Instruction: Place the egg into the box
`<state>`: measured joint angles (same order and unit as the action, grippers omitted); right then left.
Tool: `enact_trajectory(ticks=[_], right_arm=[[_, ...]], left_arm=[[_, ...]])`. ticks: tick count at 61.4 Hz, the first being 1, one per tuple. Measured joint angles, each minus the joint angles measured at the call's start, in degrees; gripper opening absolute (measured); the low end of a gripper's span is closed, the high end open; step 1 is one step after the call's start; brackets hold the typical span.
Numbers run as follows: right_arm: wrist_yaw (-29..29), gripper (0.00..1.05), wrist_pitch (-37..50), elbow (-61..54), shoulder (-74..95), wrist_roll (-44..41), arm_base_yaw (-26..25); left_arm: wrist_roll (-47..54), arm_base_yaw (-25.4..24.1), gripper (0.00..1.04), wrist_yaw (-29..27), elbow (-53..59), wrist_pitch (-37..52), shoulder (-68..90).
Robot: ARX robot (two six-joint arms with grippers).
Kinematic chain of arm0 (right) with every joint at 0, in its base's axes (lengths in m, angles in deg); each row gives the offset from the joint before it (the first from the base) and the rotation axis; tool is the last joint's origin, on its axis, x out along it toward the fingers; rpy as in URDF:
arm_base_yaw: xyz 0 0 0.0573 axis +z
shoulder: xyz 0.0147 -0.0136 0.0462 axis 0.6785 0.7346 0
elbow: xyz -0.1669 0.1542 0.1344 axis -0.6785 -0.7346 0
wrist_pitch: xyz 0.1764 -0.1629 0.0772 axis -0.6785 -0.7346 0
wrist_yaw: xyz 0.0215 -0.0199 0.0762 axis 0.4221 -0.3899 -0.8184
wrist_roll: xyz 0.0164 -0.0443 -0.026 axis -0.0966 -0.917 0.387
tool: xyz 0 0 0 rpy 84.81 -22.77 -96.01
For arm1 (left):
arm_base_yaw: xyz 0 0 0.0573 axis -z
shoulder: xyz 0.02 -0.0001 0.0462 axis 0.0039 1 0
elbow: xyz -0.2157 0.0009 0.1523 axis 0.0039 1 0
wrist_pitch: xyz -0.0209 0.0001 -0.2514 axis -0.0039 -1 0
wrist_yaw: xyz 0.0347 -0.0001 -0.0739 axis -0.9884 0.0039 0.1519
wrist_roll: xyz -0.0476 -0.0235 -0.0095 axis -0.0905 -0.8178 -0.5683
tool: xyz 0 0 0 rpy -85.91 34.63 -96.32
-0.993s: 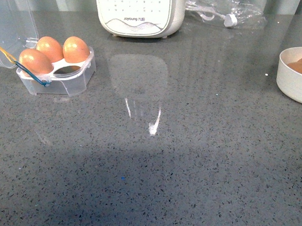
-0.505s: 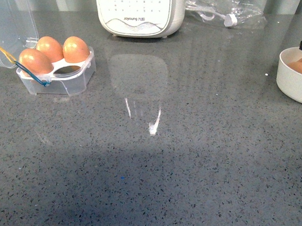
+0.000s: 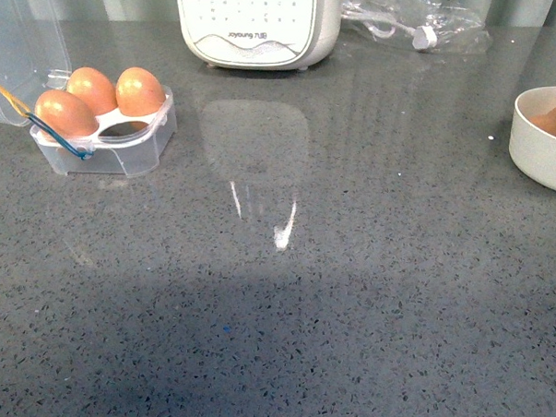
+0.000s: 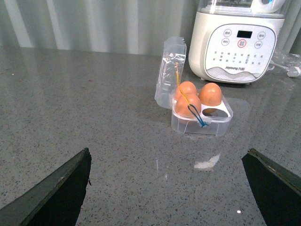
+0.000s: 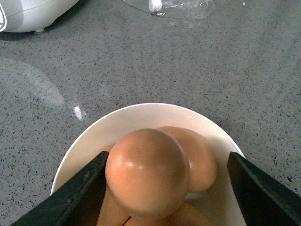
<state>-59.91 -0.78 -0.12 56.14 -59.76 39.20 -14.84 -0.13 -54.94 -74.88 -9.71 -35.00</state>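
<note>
Slipped almost out of the front view since a moment ago, your right fingers (image 5: 77, 193) now straddle, wide apart, the smooth orange-brown egg (image 5: 146, 172) in the round white bowl (image 5: 141, 110), bound for the empty cup of the clear plastic four-cup box (image 3: 128, 155).

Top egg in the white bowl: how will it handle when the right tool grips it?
The top egg looks smooth and glossy, so it may slip in the open right tool. It rests piled on other eggs in the bowl, so a nudge could roll it. Its shell likely cracks under a hard squeeze.
</note>
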Motion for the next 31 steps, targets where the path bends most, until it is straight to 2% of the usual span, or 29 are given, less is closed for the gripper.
enact_trajectory(ticks=[12, 31], right_arm=[[-0.1, 0.46, -0.4, -0.2, -0.6, -0.2, -0.2], [-0.5, 0.44, -4.5, -0.3, -9.1, -0.4, 0.2]], left_arm=[[0.0, 0.0, 0.98, 0.0, 0.0, 0.0, 0.0], [0.0, 0.0, 0.98, 0.0, 0.0, 0.0, 0.0]])
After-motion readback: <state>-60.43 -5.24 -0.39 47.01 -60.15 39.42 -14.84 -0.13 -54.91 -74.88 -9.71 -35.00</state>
